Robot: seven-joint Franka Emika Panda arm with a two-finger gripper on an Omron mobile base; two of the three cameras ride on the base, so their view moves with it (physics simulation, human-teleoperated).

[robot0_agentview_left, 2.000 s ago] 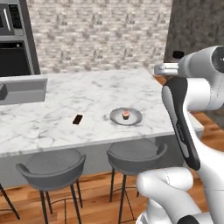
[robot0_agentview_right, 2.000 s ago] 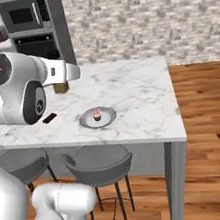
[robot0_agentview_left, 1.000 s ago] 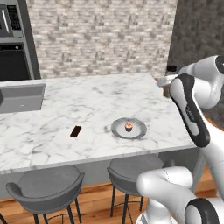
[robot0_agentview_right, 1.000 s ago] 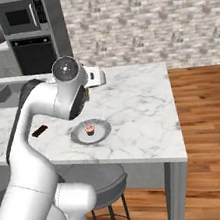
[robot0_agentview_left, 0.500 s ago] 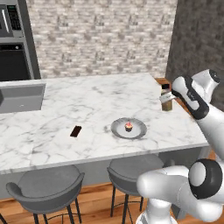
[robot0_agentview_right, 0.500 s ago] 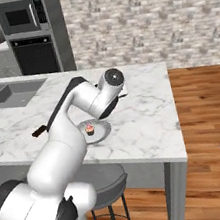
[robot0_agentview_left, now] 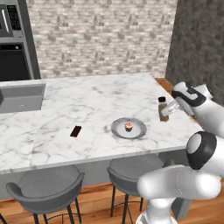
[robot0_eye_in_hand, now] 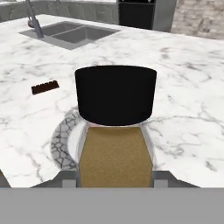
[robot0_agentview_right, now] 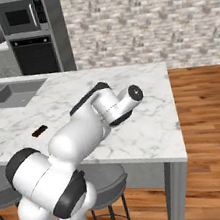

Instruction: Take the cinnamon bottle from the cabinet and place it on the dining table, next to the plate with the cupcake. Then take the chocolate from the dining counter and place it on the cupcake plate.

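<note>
Nearest to me, my tool (robot0_agentview_left: 167, 109) has one small amber-brown bottle with a black cap (robot0_eye_in_hand: 115, 127) between its fingers, closed on the glass body. In the hand view the bottle stands right in front of the lens, its cap (robot0_eye_in_hand: 115, 94) covering most of what lies behind. The left base view shows the same bottle (robot0_agentview_left: 162, 108) upright at the right end of the long white grey-veined marble worktop (robot0_agentview_left: 87, 105), its base at or just above the stone; I cannot tell whether it touches.

Just beyond the bottle lies one round shallow grey plate (robot0_agentview_left: 128, 128), near it but apart. On the plate sits one tiny cupcake with pink frosting and a dark wrapper (robot0_agentview_left: 128, 127). In the hand view only an arc of the plate's rim (robot0_eye_in_hand: 61, 144) peeps out to the left of the bottle, and the cupcake is hidden behind it.

Farther along the worktop, well apart from the plate, lies one small flat dark brown chocolate bar (robot0_agentview_left: 75, 131), also seen in the hand view (robot0_eye_in_hand: 45, 87) and in the right base view (robot0_agentview_right: 39, 130).

Two grey round stools (robot0_agentview_left: 46, 188) stand under the near edge in the left base view. In the right base view my own white arm covers plate and bottle.

At the far end, the right base view shows a grey sunken sink (robot0_agentview_right: 8, 94), and behind it a black oven (robot0_agentview_right: 34, 54) with a microwave (robot0_agentview_right: 20, 15) above.
</note>
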